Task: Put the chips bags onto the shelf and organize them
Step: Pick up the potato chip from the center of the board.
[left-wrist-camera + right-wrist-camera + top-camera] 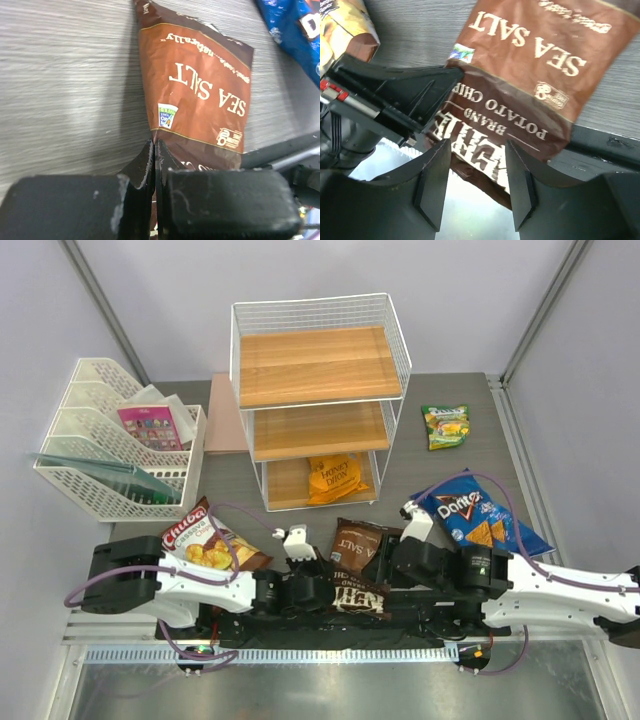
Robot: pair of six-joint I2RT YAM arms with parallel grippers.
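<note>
The dark brown Sea Salt bag lies at the table's near edge between both arms, and its lower end hangs over the edge. My left gripper is shut on that bag's side edge. My right gripper is open, its fingers above the bag's lower end without gripping it. The shelf stands at the back centre with the orange Honey Dijon bag on its bottom board. The blue Doritos bag, the green-yellow bag and the brown-white bag lie on the table.
A white mesh file tray holding a pink card packet stands at the left. A pinkish flat board lies behind the shelf's left side. The Doritos bag shows at the left wrist view's top right.
</note>
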